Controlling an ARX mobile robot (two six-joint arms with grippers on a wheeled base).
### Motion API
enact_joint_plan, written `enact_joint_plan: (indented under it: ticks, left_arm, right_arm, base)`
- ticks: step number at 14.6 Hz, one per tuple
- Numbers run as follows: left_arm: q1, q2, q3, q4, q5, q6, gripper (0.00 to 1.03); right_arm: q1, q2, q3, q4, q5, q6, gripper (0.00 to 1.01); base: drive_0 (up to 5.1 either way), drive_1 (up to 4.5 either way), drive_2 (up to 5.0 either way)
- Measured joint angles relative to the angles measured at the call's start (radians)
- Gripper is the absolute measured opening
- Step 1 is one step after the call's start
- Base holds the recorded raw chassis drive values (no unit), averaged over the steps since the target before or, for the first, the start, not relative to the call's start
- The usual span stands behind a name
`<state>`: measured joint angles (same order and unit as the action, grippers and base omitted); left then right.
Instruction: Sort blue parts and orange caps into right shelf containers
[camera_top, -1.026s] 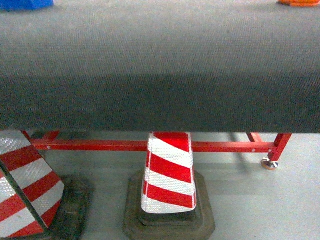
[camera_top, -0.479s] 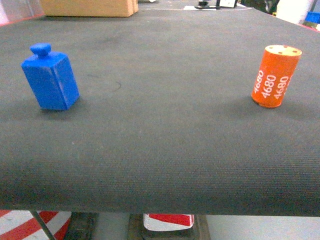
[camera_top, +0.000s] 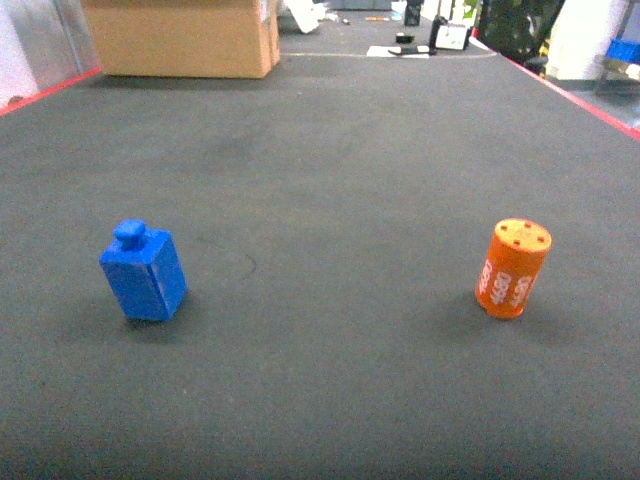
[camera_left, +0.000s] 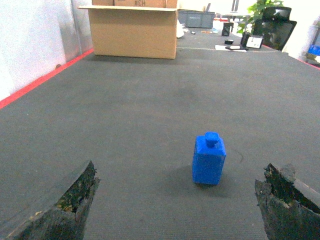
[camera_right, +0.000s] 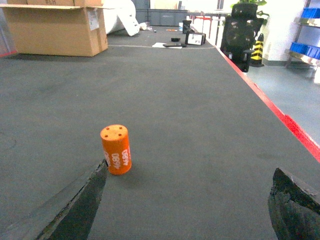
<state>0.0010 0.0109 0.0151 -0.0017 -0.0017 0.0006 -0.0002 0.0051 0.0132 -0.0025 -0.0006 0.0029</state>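
The blue part (camera_top: 144, 274) is stood upright on the left of the dark desk (camera_top: 330, 180), the orange cap (camera_top: 513, 268) on the right, well apart. Both look like light, rigid plastic, probably a bit slick. The part is best pinched across its flat sides below the knob, the cap across its round wall. Left claw (camera_left: 180, 200) and right claw (camera_right: 190, 200) are spread wide, nothing held. Blue bins are seen at the far right.

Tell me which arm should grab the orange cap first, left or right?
Right, probably. The orange cap stands upright on the right side of the table, just ahead of the open right gripper, near its left finger. The left gripper is open and faces the blue part instead.
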Motion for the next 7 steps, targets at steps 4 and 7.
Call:
enact_joint_plan:
  ticks: [4, 7]
  left_arm:
    - [0.000, 0.000, 0.000, -0.006, 0.002, 0.000, 0.98]
    - [0.000, 0.000, 0.000, -0.003, 0.002, 0.000, 0.98]
  right_arm:
    - [0.000, 0.000, 0.000, 0.000, 0.000, 0.000, 0.98]
    - [0.000, 0.000, 0.000, -0.002, 0.000, 0.000, 0.98]
  base:
    - [0.0, 0.00, 0.0]
    - [0.0, 0.00, 0.0]
